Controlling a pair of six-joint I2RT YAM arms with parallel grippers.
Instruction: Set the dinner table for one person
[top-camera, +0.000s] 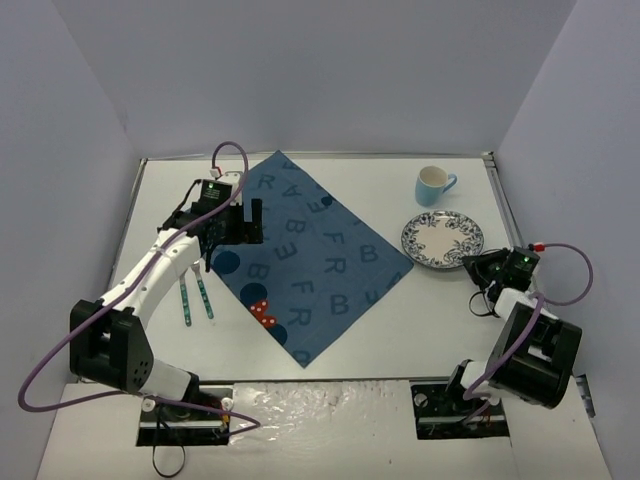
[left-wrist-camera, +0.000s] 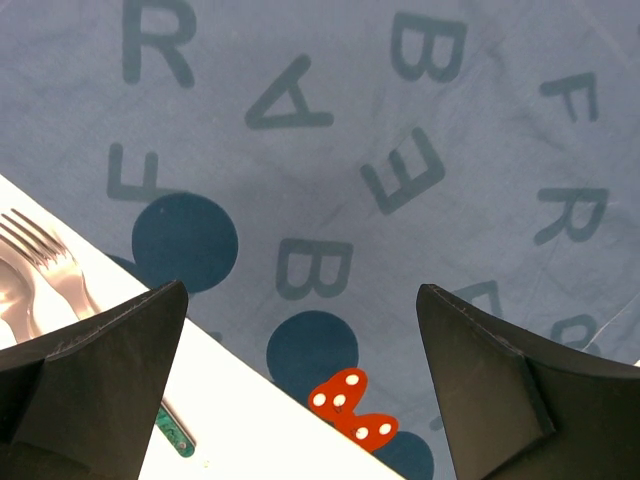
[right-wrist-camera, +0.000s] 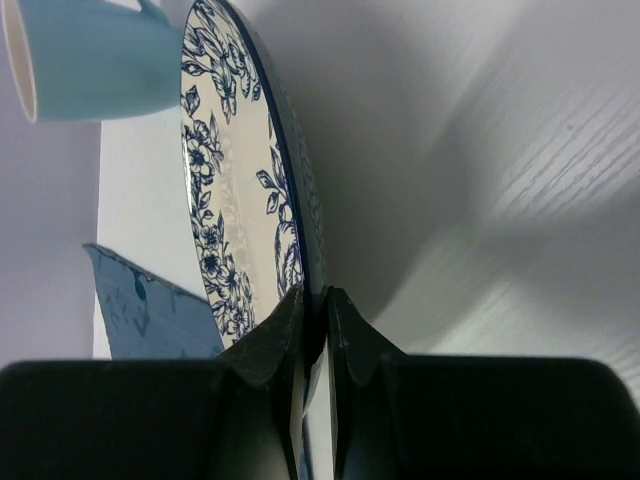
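The bench (right-wrist-camera: 560, 150) is matt white with a fine wood-like grain. The blue cloth (left-wrist-camera: 330, 200) looks like soft, dull woven fabric, faintly creased. The plate (right-wrist-camera: 225, 200) and cup (right-wrist-camera: 100, 60) are glazed and glossy; the fork (left-wrist-camera: 55, 270) is bright polished metal.

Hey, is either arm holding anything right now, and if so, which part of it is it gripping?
The right gripper pinches the plate by its rim. The left gripper hangs open above the cloth, holding nothing.
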